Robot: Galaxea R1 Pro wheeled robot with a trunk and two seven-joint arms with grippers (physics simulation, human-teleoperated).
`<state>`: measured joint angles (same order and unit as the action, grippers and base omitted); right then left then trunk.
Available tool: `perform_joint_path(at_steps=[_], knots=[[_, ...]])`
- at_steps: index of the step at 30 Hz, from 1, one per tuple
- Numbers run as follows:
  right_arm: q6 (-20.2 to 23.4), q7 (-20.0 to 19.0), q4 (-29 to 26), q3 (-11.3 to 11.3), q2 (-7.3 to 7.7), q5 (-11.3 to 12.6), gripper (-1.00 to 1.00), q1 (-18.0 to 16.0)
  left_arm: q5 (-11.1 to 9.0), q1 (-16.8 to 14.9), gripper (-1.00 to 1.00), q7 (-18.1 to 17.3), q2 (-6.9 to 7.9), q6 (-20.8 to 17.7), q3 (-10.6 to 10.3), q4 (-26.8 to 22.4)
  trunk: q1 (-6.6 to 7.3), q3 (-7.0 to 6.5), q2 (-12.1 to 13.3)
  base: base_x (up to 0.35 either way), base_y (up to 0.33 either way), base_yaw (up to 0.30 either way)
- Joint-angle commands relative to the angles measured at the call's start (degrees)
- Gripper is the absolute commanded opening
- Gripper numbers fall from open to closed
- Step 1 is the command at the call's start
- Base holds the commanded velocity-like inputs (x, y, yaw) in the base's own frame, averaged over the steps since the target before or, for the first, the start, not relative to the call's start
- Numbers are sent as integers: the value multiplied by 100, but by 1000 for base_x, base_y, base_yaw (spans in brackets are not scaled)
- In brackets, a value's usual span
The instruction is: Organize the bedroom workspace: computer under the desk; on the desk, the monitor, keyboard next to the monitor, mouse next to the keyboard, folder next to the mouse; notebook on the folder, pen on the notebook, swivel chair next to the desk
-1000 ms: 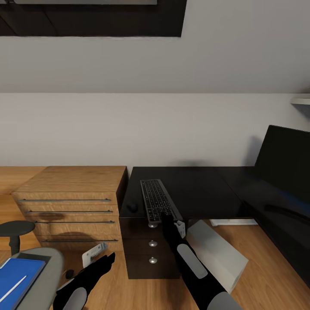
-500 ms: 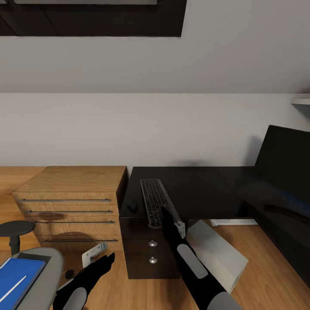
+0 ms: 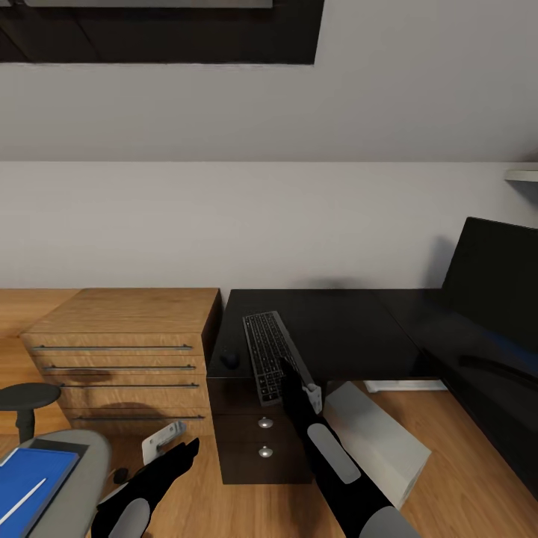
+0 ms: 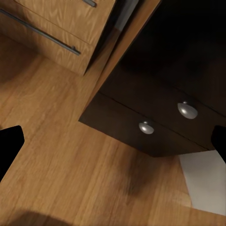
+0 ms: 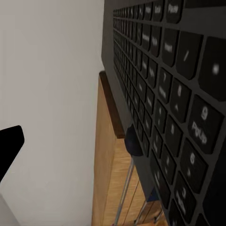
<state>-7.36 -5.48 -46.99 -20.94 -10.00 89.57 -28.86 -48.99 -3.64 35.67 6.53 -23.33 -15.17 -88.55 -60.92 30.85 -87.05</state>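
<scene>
Right jaws (image 3: 288, 371) sit at the near end of the keyboard (image 3: 270, 353) on the bench (image 3: 336, 329); the arm hides them in the head view, and the right wrist view gives keys at close range and one dark fingertip (image 5: 9, 143) off to the side, so we cannot tell whether they are clenched on the keyboard or released. Left jaws (image 3: 178, 442) hang low over the wooden floor (image 3: 187, 501) in front of the bench's drawer unit (image 3: 258, 433) — in the left wrist view the two dark fingertips (image 4: 9, 148) stand far apart at opposite edges with nothing between them, so released.

Keyboard lies lengthwise on the left wing of the black bench, near end jutting out past the front edge above the round silver knobs (image 4: 187, 110). Mouse (image 3: 230, 360) — small, dark — rests just beside the keyboard's left side, near the bench's left edge. Monitor (image 3: 497, 288) stands on the right wing, well apart from the keyboard. Computer (image 3: 377, 441), a light-grey box, lies tilted on the floor under the bench, just right of the drawer unit.

Light wooden chest (image 3: 123, 351) with bar handles stands against the bench's left side. Swivel chair (image 3: 67, 478) is at lower left, the blue folder (image 3: 33, 482) on its seat, the white pen (image 3: 22, 499) lying on top
</scene>
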Motion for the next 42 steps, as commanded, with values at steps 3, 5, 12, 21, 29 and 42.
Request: perform_joint_path(at_steps=[3,5,12,21,29,42], knots=[[-35,-33,6,-15,0,61,100,-5,-40,-5,100,48,6,-5,-12,-5,0,6,-3,-100,0,0],[-36,-33,10,-15,0,61,100,-5,-40,-5,100,47,6,-5,-12,-5,0,6,-3,-252,0,0],[-36,-32,14,-15,0,58,100,-5,-40,-5,100,45,6,-5,-16,-4,0,6,-3,-119,0,0],[-41,-29,23,-19,0,41,100,-5,-40,-5,100,39,6,-5,-12,-6,0,6,-3,-242,-66,0],[-54,-8,32,-24,0,18,100,-5,-40,-5,100,45,6,-5,-20,-4,0,6,-3,-172,-133,0],[-56,-4,86,-29,0,14,100,-5,-40,-5,100,47,4,-5,-21,-4,0,6,-3,-155,-94,0]])
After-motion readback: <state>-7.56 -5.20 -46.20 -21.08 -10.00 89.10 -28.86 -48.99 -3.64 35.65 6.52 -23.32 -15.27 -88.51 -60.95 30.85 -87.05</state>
